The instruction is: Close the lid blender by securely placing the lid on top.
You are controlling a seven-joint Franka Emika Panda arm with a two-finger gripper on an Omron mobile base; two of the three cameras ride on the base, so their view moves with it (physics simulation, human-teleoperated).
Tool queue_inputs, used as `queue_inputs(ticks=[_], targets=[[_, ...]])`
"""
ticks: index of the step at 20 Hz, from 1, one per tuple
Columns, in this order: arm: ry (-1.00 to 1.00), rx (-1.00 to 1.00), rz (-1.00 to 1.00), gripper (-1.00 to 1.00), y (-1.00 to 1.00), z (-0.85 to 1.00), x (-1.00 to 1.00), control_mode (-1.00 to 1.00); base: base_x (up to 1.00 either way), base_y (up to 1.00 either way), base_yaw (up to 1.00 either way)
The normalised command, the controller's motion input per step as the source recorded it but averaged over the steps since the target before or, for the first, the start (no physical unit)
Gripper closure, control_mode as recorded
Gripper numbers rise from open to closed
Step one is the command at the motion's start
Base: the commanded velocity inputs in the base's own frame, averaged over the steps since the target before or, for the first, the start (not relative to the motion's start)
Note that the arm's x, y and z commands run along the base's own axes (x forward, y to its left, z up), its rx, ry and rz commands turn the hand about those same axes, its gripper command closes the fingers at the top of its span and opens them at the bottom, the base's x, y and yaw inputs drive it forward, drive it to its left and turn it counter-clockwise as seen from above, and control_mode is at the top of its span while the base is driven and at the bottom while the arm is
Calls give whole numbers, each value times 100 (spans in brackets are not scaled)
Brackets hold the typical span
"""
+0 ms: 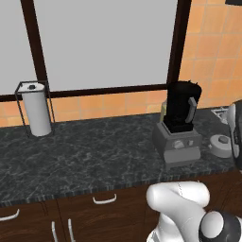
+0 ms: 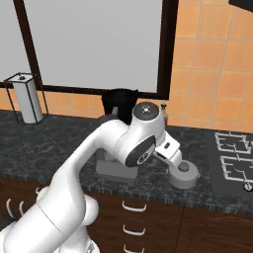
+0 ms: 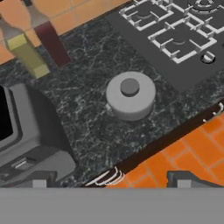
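one lid on the counter just beside the blender, uncovered. gripper spread wide, empty, above it. best descend centred on the knob before closing.

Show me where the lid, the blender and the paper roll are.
lid [image 3: 130, 96]: hand view, its flat top near the knob.
blender [image 1: 182, 106]: left base view, dark jar.
paper roll [image 1: 37, 112]: left base view, white side.

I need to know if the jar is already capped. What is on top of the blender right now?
Nothing sits on the blender; its dark jar rim is bare. The lid lies flat on the counter beside the base. The jar's inside is too dark to tell.
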Motion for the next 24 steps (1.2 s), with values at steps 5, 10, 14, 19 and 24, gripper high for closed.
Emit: queue_inputs(ticks=[5, 10, 14, 19, 24], targets=[[0, 9, 0, -100, -29, -7, 3, -100, 0, 0, 0], [0, 5, 0, -100, -12, -4, 5, -100, 0, 0, 0], [2, 0, 0, -100, 0, -7, 18, -100, 0, 0, 0], [7, 0, 0, -100, -1, -31, 33, -100, 0, 0, 0], [1, 0, 1, -100, -12, -32, 25, -100, 0, 0, 0]])
